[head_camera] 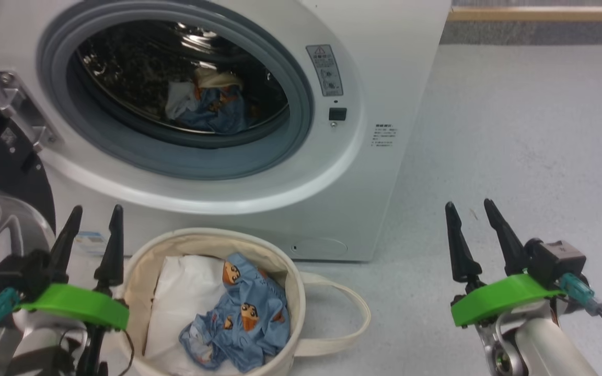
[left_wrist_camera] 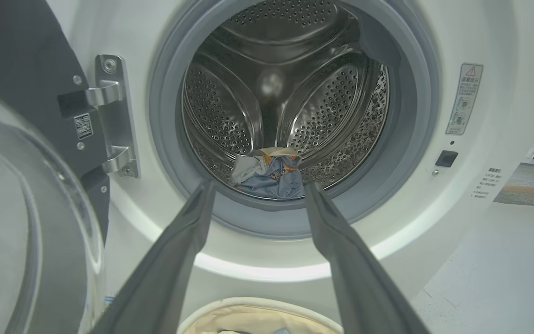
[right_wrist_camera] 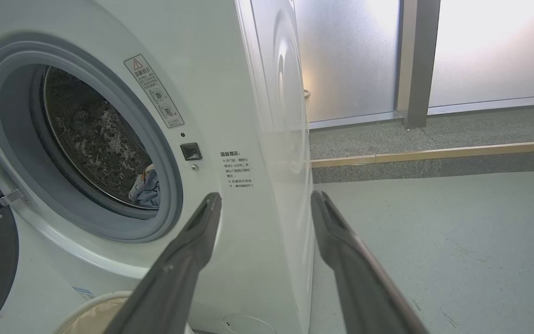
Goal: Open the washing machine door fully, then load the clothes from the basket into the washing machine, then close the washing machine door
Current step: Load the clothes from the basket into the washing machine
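Note:
The white washing machine stands with its door swung wide to the left, black rim and clear glass bowl showing. One light-blue garment lies low in the steel drum. Below the opening sits the cream basket, holding another light-blue garment on white padding. My left gripper is open just left of the basket, fingers up, nothing between them. My right gripper is open over bare floor to the right of the washer, empty. The left wrist view looks straight into the drum at the garment.
Grey floor spreads to the right of the washer, ending at a low step with a wooden strip and frosted panels beyond. The basket's loop handle lies on the floor to its right. The door hinge sits left of the opening.

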Robot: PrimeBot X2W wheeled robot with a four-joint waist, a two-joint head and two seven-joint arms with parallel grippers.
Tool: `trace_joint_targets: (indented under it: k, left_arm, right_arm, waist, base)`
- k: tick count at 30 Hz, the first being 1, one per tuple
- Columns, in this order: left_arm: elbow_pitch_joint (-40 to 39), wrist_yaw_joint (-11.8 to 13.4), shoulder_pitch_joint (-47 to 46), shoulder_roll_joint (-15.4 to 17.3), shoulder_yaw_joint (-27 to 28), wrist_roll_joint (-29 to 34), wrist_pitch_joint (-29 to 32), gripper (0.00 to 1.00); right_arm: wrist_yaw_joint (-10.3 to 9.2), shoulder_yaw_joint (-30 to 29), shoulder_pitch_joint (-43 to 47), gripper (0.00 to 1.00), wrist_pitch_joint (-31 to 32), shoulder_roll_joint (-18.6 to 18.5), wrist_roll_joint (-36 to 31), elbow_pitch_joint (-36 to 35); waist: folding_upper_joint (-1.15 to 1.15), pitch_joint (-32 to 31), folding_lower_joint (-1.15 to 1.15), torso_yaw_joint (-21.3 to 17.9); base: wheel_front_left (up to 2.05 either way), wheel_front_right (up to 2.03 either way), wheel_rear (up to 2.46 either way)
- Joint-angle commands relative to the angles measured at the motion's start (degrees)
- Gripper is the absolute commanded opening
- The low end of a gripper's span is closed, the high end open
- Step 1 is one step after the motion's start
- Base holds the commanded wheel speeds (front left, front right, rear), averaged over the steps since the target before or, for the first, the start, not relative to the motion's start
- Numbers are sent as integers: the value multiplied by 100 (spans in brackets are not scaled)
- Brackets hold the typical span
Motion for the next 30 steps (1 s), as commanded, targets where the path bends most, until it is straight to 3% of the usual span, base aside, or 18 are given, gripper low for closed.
trace_joint_targets:
  k: [1, 30]
  left_arm:
    - [-243, -30, -57, 163, 265, 21, -50, 100]
    - [-357, -31, 172, 74, 369, 125, -50, 100]
  right_arm:
    - [2, 66, 29, 100, -69, -72, 48, -129]
    - [2, -32, 93, 100, -69, -66, -10, -25]
  waist:
    - [0, -125, 1, 37]
    - [0, -243, 1, -61]
  base:
    - [0, 0, 0]
    - [0, 0, 0]
